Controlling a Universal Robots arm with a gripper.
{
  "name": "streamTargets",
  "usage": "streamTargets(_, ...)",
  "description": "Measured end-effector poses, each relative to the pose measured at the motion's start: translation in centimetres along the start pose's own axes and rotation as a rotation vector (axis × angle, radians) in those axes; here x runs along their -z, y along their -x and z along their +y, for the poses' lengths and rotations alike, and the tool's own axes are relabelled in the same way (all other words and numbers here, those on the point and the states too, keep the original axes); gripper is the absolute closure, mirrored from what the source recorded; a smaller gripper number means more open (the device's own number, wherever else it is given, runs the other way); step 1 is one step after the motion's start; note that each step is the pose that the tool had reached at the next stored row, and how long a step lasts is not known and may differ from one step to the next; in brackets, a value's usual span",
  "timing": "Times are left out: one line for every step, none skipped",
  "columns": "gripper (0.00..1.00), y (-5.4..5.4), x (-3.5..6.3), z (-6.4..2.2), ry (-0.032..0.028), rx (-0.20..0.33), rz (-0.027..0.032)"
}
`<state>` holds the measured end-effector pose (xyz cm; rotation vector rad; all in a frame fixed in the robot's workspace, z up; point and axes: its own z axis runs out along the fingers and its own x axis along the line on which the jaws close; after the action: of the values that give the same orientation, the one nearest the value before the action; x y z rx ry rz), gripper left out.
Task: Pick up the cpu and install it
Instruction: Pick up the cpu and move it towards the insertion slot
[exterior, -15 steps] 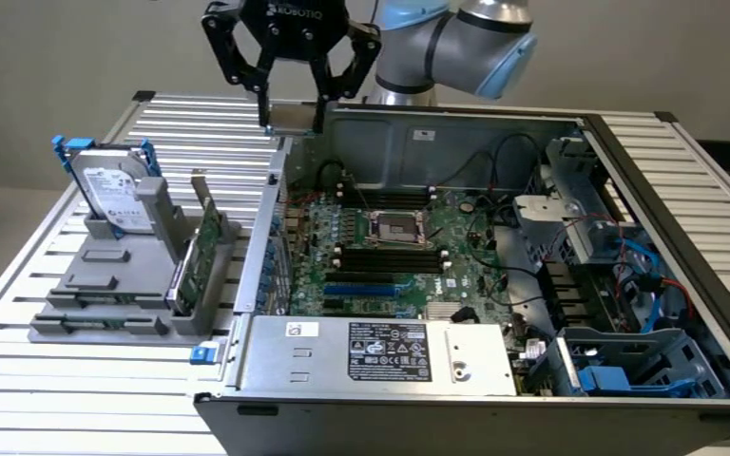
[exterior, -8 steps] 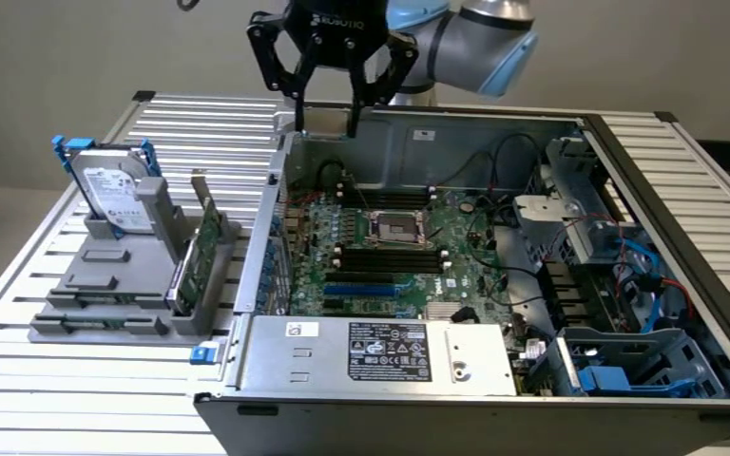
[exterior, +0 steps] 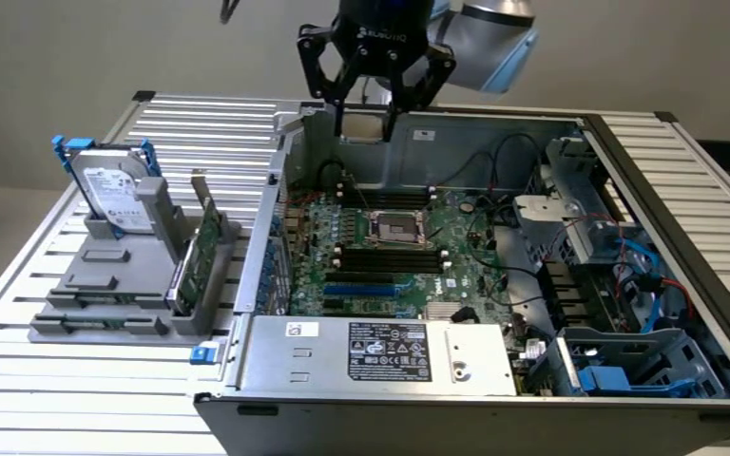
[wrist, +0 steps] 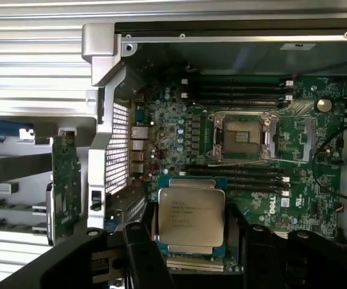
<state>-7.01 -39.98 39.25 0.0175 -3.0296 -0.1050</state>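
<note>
Evidently mid-carry: the gripper [exterior: 365, 116], jaws clamped on the cpu [wrist: 191, 218], hangs above the socket [wrist: 243, 136], slightly offset. Seating it likely demands square alignment there.

Gripper [exterior: 365, 122] clamps the cpu [exterior: 362, 126] by its edges, high above the open computer case [exterior: 492, 418], near its far wall. Socket [exterior: 397, 228] lies open on the board below.

Silvery-grey cpu [wrist: 191, 217], green motherboard [wrist: 308, 174], black fingers [wrist: 140, 256], white-slatted table [exterior: 73, 380]
</note>
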Motion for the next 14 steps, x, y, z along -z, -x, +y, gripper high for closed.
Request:
streamTargets(0.45, 0.5, -0.15, 0.19, 0.0001, 0.000, -0.0001)
streamTargets(0.45, 0.9, -0.29, 0.39, 0.0001, 0.000, 0.0000)
streamTargets(0.45, 1.4, -0.44, 0.60, 0.0001, 0.000, 0.0000)
streamTargets(0.45, 1.9, -0.58, 0.82, 0.0000, 0.000, 0.0000)
streamTargets(0.45, 2.3, -0.73, 1.08, 0.0001, 0.000, 0.0000)
streamTargets(0.45, 2.7, -0.89, 1.37, 0.0001, 0.000, -0.0001)
streamTargets(0.45, 3.0, -1.07, 1.72, 0.0000, 0.000, 0.0000)
streamTargets(0.45, 3.3, -1.25, 2.06, 0.0000, 0.000, 0.0000)
streamTargets(0.45, 3.6, -1.42, 2.39, 0.0001, 0.000, 0.0000)
streamTargets(0.45, 3.9, -1.59, 2.72, -0.0001, 0.000, 0.0000)
streamTargets(0.45, 4.1, -1.77, 3.05, 0.0000, 0.000, 0.0000)
streamTargets(0.45, 4.4, -1.95, 3.39, 0.0001, 0.000, -0.0001)
streamTargets(0.45, 4.7, -2.11, 3.72, 0.0000, 0.000, 0.0000)
streamTargets(0.45, 4.9, -2.28, 4.05, 0.0001, 0.000, 0.0000)
